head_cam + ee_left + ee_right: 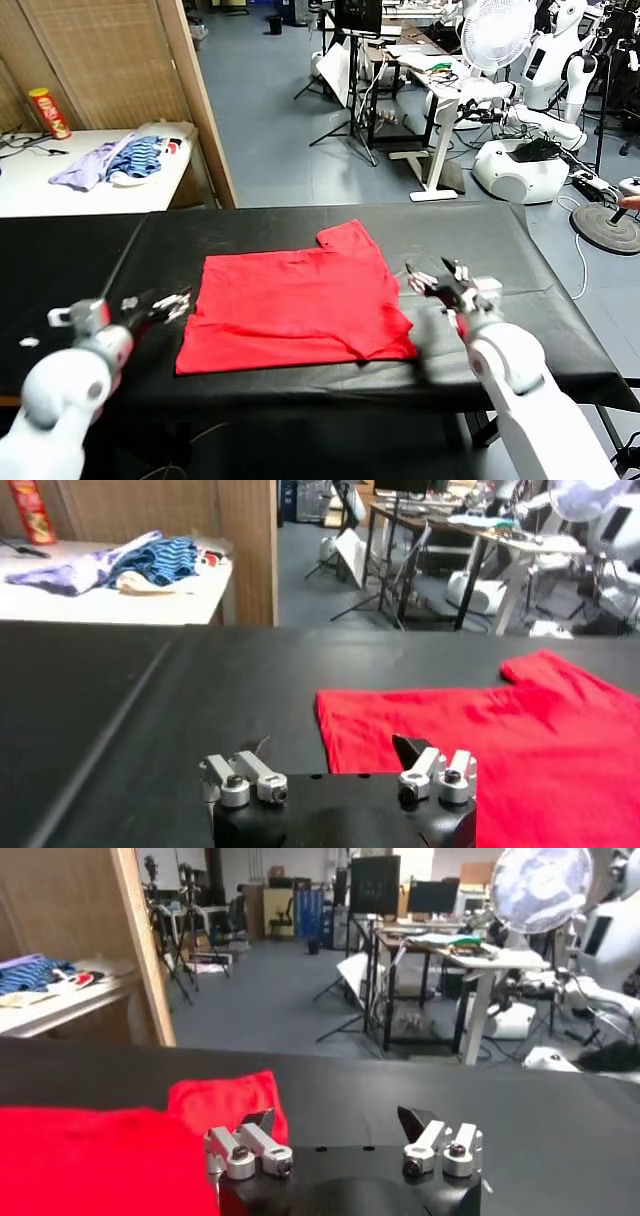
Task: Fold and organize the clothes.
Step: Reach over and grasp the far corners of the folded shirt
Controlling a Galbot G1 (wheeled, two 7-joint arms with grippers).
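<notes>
Black table (90,240) | red T-shirt (295,305) flat — lilac garment (85,165) behind

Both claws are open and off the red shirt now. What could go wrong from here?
1. One sleeve sticks out past the red T-shirt at its far edge; the next fold may come out uneven.
2. The left claw and right claw hover beside the shirt; sliding inward too low could drag or wrinkle it.

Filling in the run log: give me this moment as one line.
red T-shirt: partly folded, flat on black table | left end effector: open, beside shirt | right end effector: open, beside shirt | nothing held
</notes>
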